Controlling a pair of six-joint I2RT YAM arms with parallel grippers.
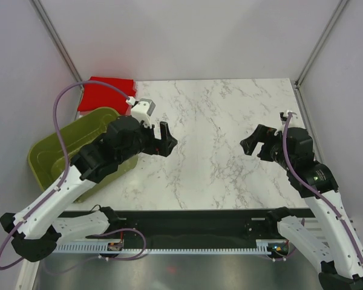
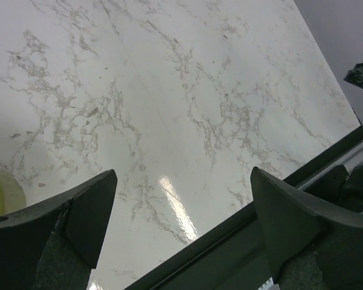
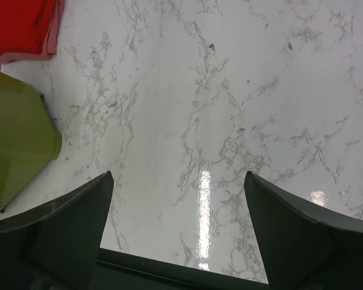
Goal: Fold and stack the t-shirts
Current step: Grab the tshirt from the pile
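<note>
At upper left, the red t-shirt (image 1: 106,92) lies folded on the tabletop (image 1: 230,121) behind the basket (image 1: 63,154), likely as the stack's base; the left end effector (image 1: 160,139) and right end effector (image 1: 258,144) hover wide, empty.

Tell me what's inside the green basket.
Only bare olive plastic and a bit of blue cloth show inside the basket; the left arm covers its near right part, so anything else there is hidden.

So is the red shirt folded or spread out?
Folded: the red shirt lies as a compact, straight-edged bundle beyond the green basket, with layered edges visible in the right wrist view.
</note>
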